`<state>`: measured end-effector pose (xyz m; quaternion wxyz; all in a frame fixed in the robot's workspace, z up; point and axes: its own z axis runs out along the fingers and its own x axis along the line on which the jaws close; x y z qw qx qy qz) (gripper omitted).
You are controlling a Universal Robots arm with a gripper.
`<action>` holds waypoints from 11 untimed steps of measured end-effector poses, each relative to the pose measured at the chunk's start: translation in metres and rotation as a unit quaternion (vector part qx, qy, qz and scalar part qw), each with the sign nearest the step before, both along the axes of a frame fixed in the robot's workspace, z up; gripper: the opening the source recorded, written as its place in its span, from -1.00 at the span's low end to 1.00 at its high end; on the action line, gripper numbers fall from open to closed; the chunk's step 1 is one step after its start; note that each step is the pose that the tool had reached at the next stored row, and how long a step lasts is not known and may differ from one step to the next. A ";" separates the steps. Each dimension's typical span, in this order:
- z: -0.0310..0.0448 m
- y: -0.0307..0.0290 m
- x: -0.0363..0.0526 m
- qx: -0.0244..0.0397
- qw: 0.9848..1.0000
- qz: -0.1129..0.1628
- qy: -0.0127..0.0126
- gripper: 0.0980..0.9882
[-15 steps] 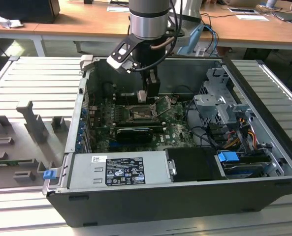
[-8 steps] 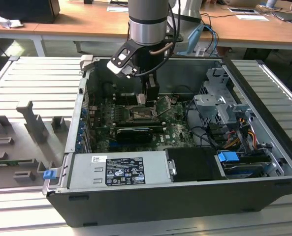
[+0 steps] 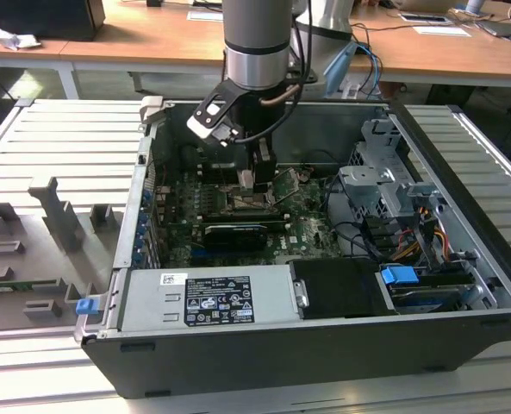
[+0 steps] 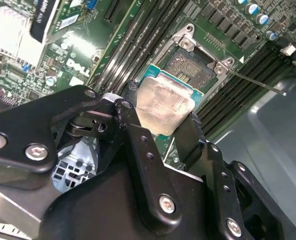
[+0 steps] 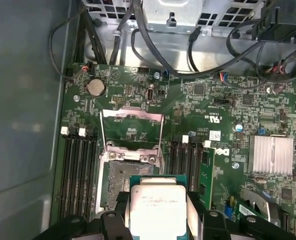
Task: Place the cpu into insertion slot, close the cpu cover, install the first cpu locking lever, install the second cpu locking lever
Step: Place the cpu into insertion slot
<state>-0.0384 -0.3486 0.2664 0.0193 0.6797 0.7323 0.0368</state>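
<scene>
My gripper point(image 3: 249, 175) hangs inside the open computer case over the green motherboard point(image 3: 311, 231). In both wrist views it is shut on the cpu point(image 4: 165, 106) point(image 5: 156, 207), a pale silvery square chip held by two opposite edges between the black fingers point(image 4: 133, 112). The chip hovers just above the board and partly overlaps one edge of the insertion slot point(image 4: 191, 66) point(image 5: 124, 176), whose dark centre lies bare. The cpu cover point(image 5: 133, 117) is swung open past the slot. Two thin wire locking levers point(image 5: 102, 131) point(image 4: 260, 83) stand released beside it.
Black memory slots point(image 5: 78, 170) flank the socket on both sides. A finned heatsink point(image 5: 271, 154) and a black expansion card point(image 3: 233, 235) sit nearby. The power supply point(image 3: 208, 297), the drive cage point(image 3: 384, 185) with its cables and the case walls point(image 5: 23, 125) close in the board.
</scene>
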 end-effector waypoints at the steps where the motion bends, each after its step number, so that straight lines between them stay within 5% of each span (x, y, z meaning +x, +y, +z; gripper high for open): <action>1: -0.0028 0.0013 -0.0006 0.000 1.000 -0.001 0.000 -0.01; 11: -0.0224 0.0094 -0.0045 0.001 1.000 -0.014 0.000 -0.01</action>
